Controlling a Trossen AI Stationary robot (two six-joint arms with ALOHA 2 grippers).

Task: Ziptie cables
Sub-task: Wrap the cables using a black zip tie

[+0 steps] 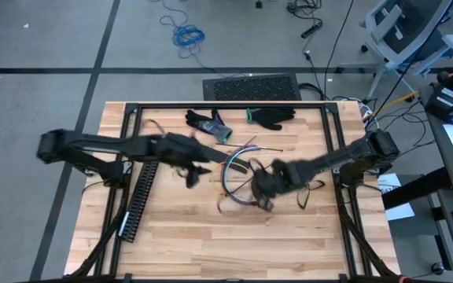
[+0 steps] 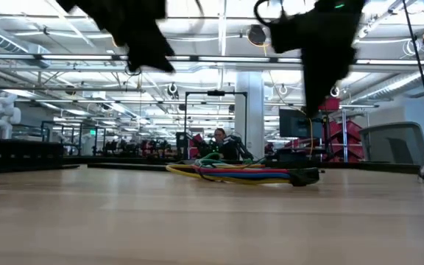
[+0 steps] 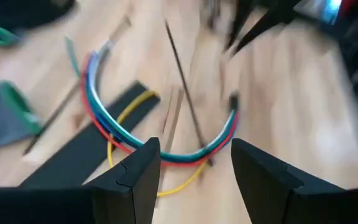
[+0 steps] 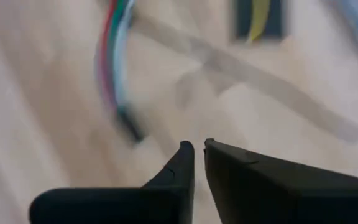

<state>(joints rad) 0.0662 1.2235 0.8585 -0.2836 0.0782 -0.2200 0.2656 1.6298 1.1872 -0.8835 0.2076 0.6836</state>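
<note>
The cables (image 1: 238, 169) lie in a loose loop of red, blue, green and yellow wires on the middle of the wooden table, flat on the boards in the low view (image 2: 234, 174). My left gripper (image 1: 193, 174) hovers just left of the loop, open; in its wrist view (image 3: 196, 165) the wires (image 3: 98, 106) curve beyond the gap and nothing is between the fingers. My right gripper (image 1: 264, 198) hangs over the loop's near right side, pointing steeply down. Its fingertips (image 4: 197, 148) are all but together, with bare wood under them and the wires (image 4: 110, 56) farther off.
A thin black tie (image 1: 267, 148) lies by the loop's far side. Two dark gloves (image 1: 211, 123) (image 1: 274, 116) lie near the far edge. A long black slotted duct (image 1: 136, 200) lies at the left. A flat black strip (image 3: 98, 140) sits under the wires.
</note>
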